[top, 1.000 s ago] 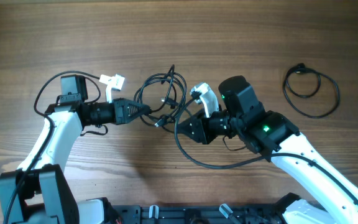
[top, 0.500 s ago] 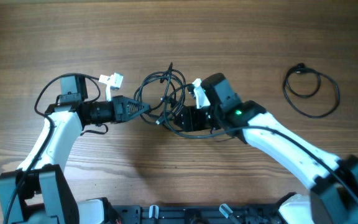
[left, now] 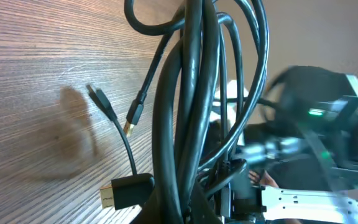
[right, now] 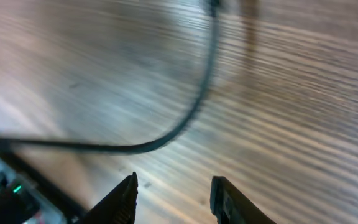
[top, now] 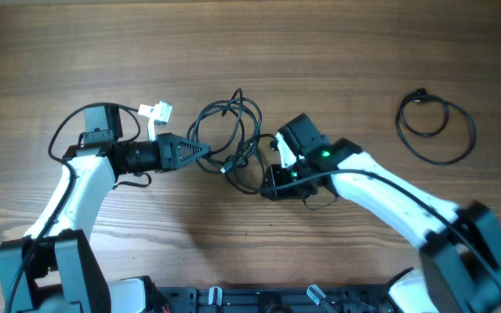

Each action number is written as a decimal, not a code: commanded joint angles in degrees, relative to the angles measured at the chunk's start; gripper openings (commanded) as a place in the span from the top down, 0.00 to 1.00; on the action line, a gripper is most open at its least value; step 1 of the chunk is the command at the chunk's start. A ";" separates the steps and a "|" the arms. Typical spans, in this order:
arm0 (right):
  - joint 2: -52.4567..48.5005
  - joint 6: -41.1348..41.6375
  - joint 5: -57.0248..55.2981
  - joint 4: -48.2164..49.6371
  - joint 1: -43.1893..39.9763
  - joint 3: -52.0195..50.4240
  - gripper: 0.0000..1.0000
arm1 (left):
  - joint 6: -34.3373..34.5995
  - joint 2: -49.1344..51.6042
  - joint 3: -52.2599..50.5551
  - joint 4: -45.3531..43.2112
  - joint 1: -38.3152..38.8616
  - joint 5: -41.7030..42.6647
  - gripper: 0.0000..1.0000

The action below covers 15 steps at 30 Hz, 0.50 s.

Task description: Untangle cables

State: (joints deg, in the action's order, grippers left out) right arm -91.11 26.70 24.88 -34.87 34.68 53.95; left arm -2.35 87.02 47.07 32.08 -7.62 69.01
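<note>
A tangle of thin black cables (top: 230, 130) hangs above the table's middle. My left gripper (top: 195, 149) is shut on its left side. In the left wrist view the bundled cables (left: 191, 93) rise straight out of the shut jaws, with a flat black plug (left: 128, 190) and a small gold-tipped plug (left: 135, 116) hanging beside them. My right gripper (top: 268, 188) sits just right of and below the tangle. In the right wrist view it (right: 176, 182) is open with only bare wood between the fingers, and one cable (right: 185, 124) arcs across beyond the tips.
A separate black cable loop (top: 437, 124) lies alone at the far right. A white connector (top: 156, 111) sticks out by the left wrist. The left arm's own thick wire (top: 63, 130) loops behind it.
My right arm came down beside the tangle, then turned its gripper down toward the table's near side. Its jaws shifted in width. The left arm and its grip stayed still.
</note>
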 commanded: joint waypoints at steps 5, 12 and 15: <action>21.94 -4.02 -2.56 1.38 -0.20 4.70 0.41 | 0.02 0.11 -0.04 -0.15 0.00 -0.15 0.96; 22.18 -11.15 2.78 1.60 -0.13 4.66 0.46 | -8.00 0.11 -0.04 1.29 4.00 1.01 0.96; 19.34 -15.08 4.09 1.60 -0.13 4.66 0.50 | -7.98 0.11 -0.04 0.00 6.73 1.01 0.96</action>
State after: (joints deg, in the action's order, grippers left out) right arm -69.23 17.43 26.00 -33.43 34.68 57.82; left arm -8.12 87.02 47.07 32.99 -3.01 67.79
